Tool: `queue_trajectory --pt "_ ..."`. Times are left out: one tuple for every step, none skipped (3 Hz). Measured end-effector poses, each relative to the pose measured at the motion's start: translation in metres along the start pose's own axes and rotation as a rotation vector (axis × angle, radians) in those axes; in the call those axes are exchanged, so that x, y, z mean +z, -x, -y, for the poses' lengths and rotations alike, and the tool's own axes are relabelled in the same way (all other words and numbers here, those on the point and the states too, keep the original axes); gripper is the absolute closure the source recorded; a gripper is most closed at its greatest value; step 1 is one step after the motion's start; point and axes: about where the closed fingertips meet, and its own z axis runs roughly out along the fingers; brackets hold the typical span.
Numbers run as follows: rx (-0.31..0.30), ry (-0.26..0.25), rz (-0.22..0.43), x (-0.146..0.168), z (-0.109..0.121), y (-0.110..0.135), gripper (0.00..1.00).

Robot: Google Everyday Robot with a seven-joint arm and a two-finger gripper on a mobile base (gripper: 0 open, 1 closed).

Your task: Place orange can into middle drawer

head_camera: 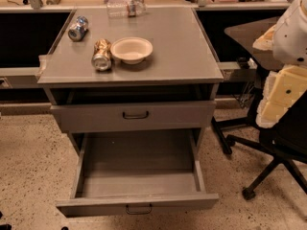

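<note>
**A:** Where is the small, dented, shiny orange-gold drink can (pixel 101 54)?

**B:** On the grey cabinet top (pixel 182 56), left of centre. It seems to lie on its side with one silver end towards the camera. It sits at nine o'clock from the shallow cream bowl (pixel 132 49), close enough that I can't tell whether they touch. The blue-and-silver can (pixel 77 28) lies well apart, at about eleven o'clock from it.

**A:** And the gripper (pixel 280 97)?

**B:** At three o'clock in the view, against the right edge, cream and white, above the black office chair (pixel 268 152). It is well apart from the can and carries nothing that I can see. It is spread fully open.

**A:** How will the can handle?

**B:** I'd judge it light and probably empty. The wall is thin and already dented, so it will give under a hard squeeze. The surface is glossy, so it may slip, and lying down it could roll if nudged.

**A:** So where should it be held?

**B:** Across the middle of the body, from above and squarely over the round sides, with gentle pressure. The side at three o'clock is crowded by the bowl, so clearance there is the worry.

**A:** Is the target ready?

**B:** Yes. The wide grey lowermost drawer (pixel 139 202) with the small dark handle stands pulled out at six o'clock, its floor showing. The like-handled drawer above (pixel 134 115) is partly open.
</note>
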Motion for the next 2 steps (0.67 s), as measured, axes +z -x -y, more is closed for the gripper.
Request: queue_trajectory --pt "0.000 0.000 0.000 0.000 0.000 0.000 0.00" --pt "-0.033 0.006 0.034 0.013 0.018 0.020 0.00"
